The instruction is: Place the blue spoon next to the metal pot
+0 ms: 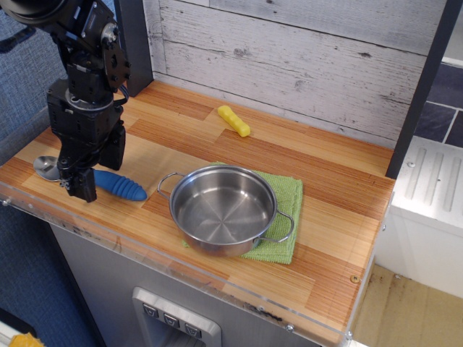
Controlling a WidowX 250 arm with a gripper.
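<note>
The blue spoon (120,186) lies flat on the wooden counter near its front left edge. Its silver bowl (45,167) points left and its ribbed blue handle points right toward the metal pot (223,210). The handle tip ends a short gap from the pot's left looped handle. The pot stands on a green cloth (286,217). My gripper (92,172) hangs over the spoon's neck with its jaws apart. One finger (82,185) is in front of the spoon and the other is behind it. The neck is hidden by the front finger.
A small yellow ribbed stick (234,121) lies near the back wall. The whitewashed plank wall runs along the back. A clear acrylic strip edges the counter front (145,253). A dark post (423,87) stands at the right.
</note>
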